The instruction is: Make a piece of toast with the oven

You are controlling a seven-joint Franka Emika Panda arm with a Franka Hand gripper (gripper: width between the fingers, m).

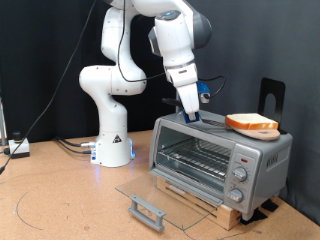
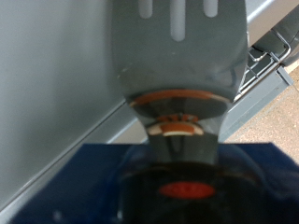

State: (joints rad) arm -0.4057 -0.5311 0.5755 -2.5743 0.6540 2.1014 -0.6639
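The piece of toast [image 1: 252,123], a flat pale slice with golden-brown crust, lies on top of the boxy silver-grey countertop oven [image 1: 215,158], toward the exterior view's right. The oven's glass door [image 1: 150,197] hangs fully open, flat over the brown surface [image 1: 60,205], and the wire rack inside is bare. The white arm's hand [image 1: 192,116] is down at the oven's top, left of the toast (whether its fingers are wide or narrow I cannot tell). The wrist view is blurred.
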